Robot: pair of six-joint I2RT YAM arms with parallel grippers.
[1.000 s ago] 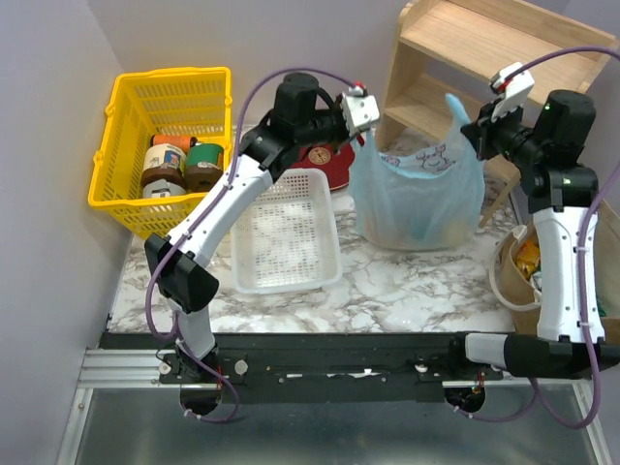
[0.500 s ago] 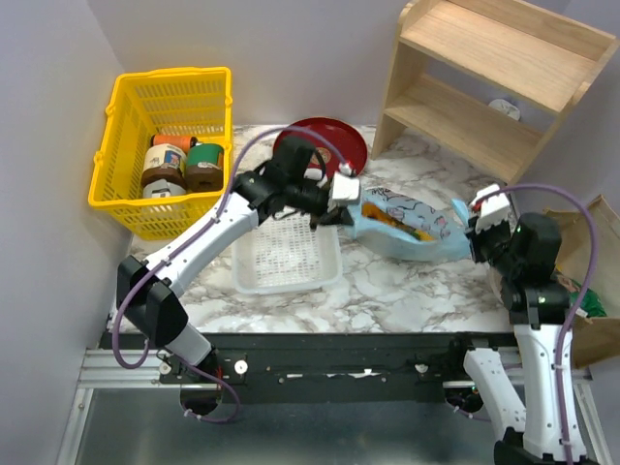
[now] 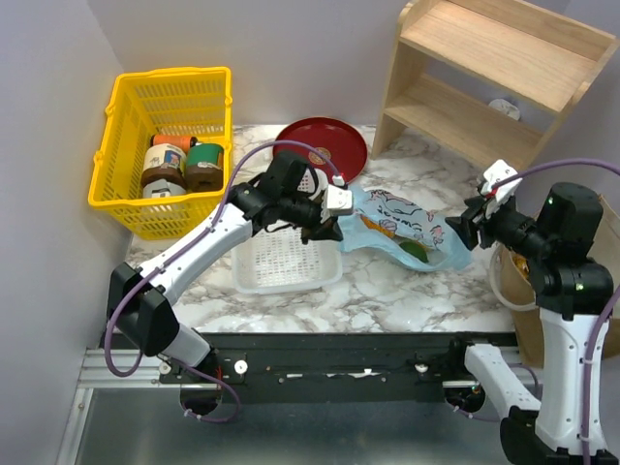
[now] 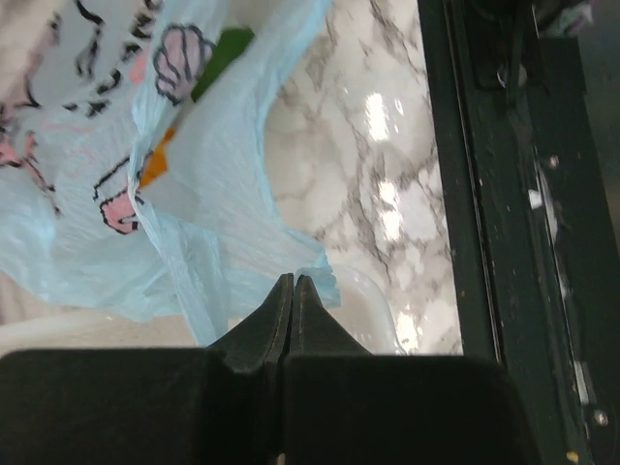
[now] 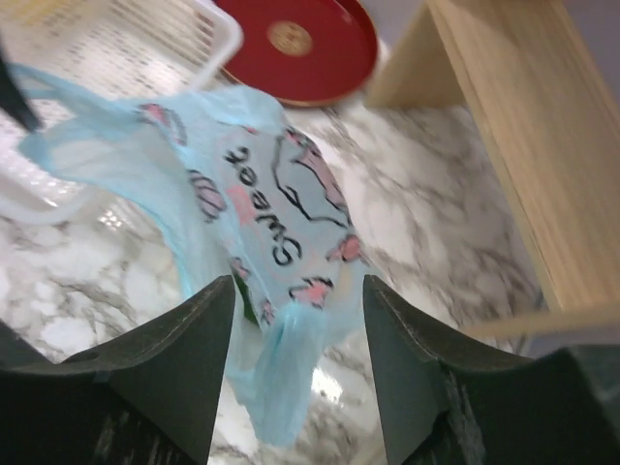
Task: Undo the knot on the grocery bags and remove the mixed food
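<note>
The light-blue plastic bag lies slumped on the marble table, its dark and pink print facing up. A green fruit and something orange show through the film. My left gripper is shut on the bag's left end and holds it well above the table. My right gripper hovers open over the bag's right end, and the twisted handle lies loose below its fingers. The brown paper bag stands at the right edge, partly behind my right arm.
A white mesh basket sits under my left arm. Behind it is a red plate. A yellow basket holds jars at the back left. A wooden shelf fills the back right.
The bag hung stretched between both grippers; both arms came down and it now lies on the table. My right gripper has let go of its handle and opened.
</note>
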